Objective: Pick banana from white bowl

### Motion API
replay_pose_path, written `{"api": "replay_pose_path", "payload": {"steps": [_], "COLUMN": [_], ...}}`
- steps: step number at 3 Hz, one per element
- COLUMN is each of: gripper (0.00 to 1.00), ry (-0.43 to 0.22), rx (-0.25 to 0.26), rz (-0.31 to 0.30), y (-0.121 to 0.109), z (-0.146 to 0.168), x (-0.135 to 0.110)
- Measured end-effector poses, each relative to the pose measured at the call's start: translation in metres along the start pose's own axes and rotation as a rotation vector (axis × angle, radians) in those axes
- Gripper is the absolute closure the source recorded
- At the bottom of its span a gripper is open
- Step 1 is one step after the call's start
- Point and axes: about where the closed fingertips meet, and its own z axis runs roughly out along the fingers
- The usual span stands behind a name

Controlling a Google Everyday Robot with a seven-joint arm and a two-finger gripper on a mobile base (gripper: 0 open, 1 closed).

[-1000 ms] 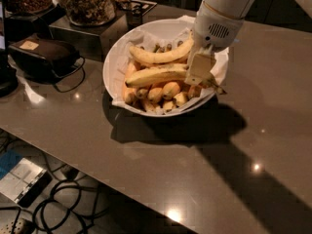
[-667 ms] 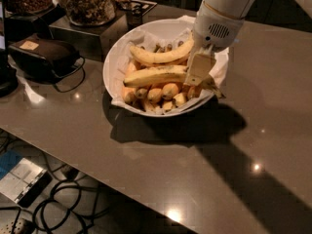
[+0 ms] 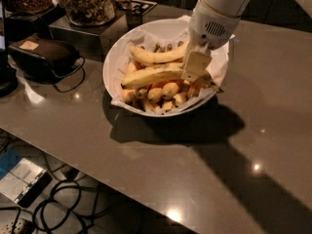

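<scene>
Currently the pincer (image 3: 196, 72) hangs low inside the right half of the white bowl (image 3: 109, 62), its pale pad pressed against the right end of the banana (image 3: 153, 75); it is shut, but whether it is clamped on the fruit I cannot tell. The banana lies almost level across the middle of the bowl, on top of a heap of small stubby bananas (image 3: 163, 91), its thin dark tip poking out to the right past the pincer. 1 shorter curved banana (image 3: 156, 56) rests just behind it. The bowl stands on the grey desk (image 3: 146, 165), with a glass jar (image 3: 87, 4) behind it to the left.
</scene>
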Motion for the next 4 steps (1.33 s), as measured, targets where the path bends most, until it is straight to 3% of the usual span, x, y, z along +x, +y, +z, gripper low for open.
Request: {"api": "replay_pose_path", "payload": {"steps": [2,3,4], "gripper": [1.0,1.0,1.0], "ry": [-0.08,-0.123,-0.123], "rx": [-0.026,-0.03,-0.03], "rz": [-0.044,-0.096,-0.096], "y": [0.004,0.012,0.012], "z": [-0.021,-0.04,-0.04], "x": [-0.009,-0.026,-0.026]}}
